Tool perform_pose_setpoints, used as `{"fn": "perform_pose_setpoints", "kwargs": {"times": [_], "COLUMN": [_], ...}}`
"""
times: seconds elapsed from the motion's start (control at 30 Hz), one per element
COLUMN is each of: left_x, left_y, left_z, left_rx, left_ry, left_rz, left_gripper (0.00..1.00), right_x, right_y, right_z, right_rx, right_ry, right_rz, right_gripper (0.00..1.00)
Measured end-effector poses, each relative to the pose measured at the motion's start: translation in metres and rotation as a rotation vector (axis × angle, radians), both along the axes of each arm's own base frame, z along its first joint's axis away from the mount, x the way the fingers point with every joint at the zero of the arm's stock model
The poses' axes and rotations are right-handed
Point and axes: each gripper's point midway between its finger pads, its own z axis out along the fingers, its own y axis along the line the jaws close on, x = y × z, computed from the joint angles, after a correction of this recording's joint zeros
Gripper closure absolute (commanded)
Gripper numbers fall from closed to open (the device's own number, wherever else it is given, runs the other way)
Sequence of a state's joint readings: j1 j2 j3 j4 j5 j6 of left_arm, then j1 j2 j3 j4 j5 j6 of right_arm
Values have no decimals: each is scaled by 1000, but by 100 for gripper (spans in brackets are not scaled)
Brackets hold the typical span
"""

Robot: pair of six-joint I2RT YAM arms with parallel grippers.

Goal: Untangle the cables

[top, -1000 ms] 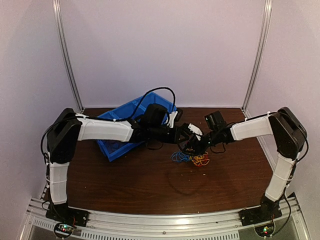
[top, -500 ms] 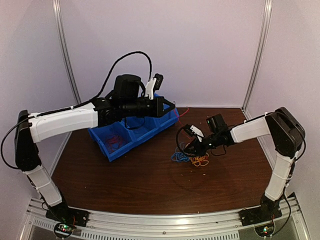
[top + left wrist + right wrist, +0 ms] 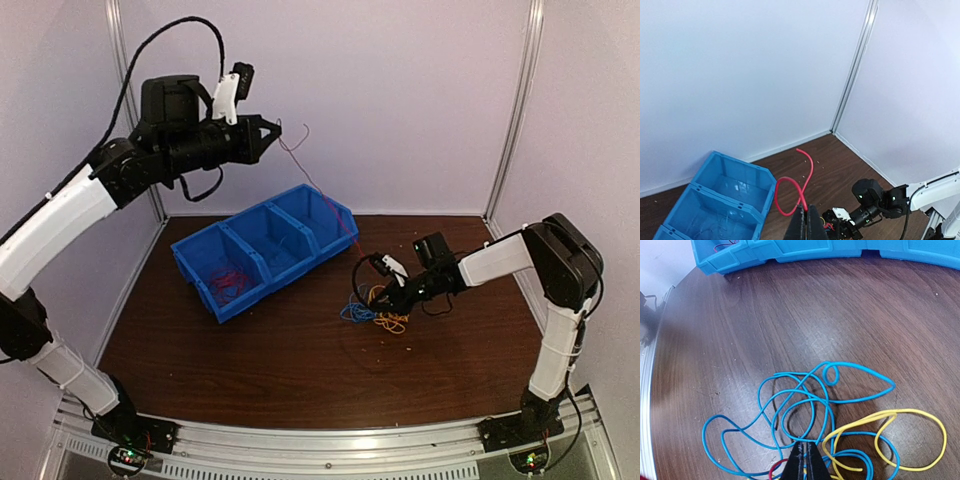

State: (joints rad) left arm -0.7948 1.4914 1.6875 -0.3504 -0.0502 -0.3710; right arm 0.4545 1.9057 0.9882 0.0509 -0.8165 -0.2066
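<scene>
Partly there: our left gripper (image 3: 272,128), clamped on the red cable (image 3: 812,165), holds it high, while our right gripper (image 3: 805,451) is pinched shut on the blue and yellow tangle (image 3: 385,318) beneath it, not yet separated.

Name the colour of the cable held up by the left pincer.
Red cable, best in the left wrist view.

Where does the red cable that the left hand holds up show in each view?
Top external: the red cable slants from the left hand, high at upper left, down past the blue bin's right end.
Left wrist: it loops up from the bottom centre.
Right wrist: only a short red bit at the bottom edge; whether it is the same cable cannot be told.
Shared landmark: the blue bin.
</scene>
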Motion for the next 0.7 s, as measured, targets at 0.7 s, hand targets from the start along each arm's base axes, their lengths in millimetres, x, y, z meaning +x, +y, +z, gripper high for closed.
{"fn": "perform_pose_setpoints", "kwargs": {"times": [0.7], "left_x": [-56], "left_y": [122], "left_z": [148], "left_rx": [-38], "left_ry": [-313], "left_rz": [267], "left_gripper": [100], "right_x": [-1], "right_y": [4], "right_z": [-3], "right_rx": [21], "right_ry": [19], "right_rz": [16], "right_gripper": [91]}}
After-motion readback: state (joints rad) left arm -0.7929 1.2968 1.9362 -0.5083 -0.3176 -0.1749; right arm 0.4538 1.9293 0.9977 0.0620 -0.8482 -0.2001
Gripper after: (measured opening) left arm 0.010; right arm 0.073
